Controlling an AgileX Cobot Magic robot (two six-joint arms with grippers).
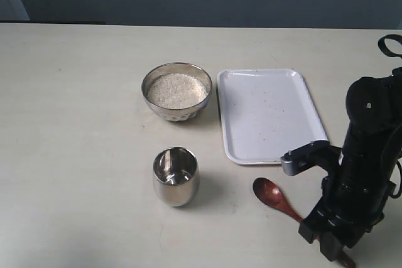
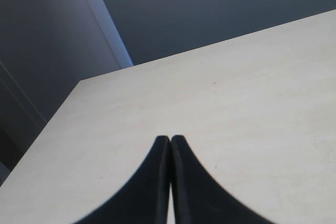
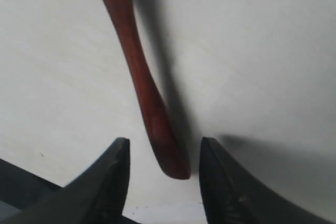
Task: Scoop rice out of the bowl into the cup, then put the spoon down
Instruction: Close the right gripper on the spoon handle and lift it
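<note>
Status: right end effector (image 3: pixel 164 142) partly open, left end effector (image 2: pixel 169 139) closed on nothing.
Dark reddish-brown wooden spoon (image 1: pixel 271 192) lies flat on pale worktop (image 1: pixel 75 123), handle tip between the right fingers, ungripped. Shiny faceted metal bowl (image 1: pixel 176 112) holds white rice grains (image 1: pixel 178 90), just beside white rectangular tray (image 1: pixel 270 111). Polished steel cup (image 1: pixel 176 177) stands near the bowl.

Pale table (image 1: pixel 75 123) with bowl (image 1: pixel 177 116), cup (image 1: pixel 176 187), white tray (image 1: pixel 270 117), spoon (image 1: pixel 275 196).

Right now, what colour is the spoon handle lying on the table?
Glossy dark reddish-brown. The spoon shows best in the right wrist view.
</note>
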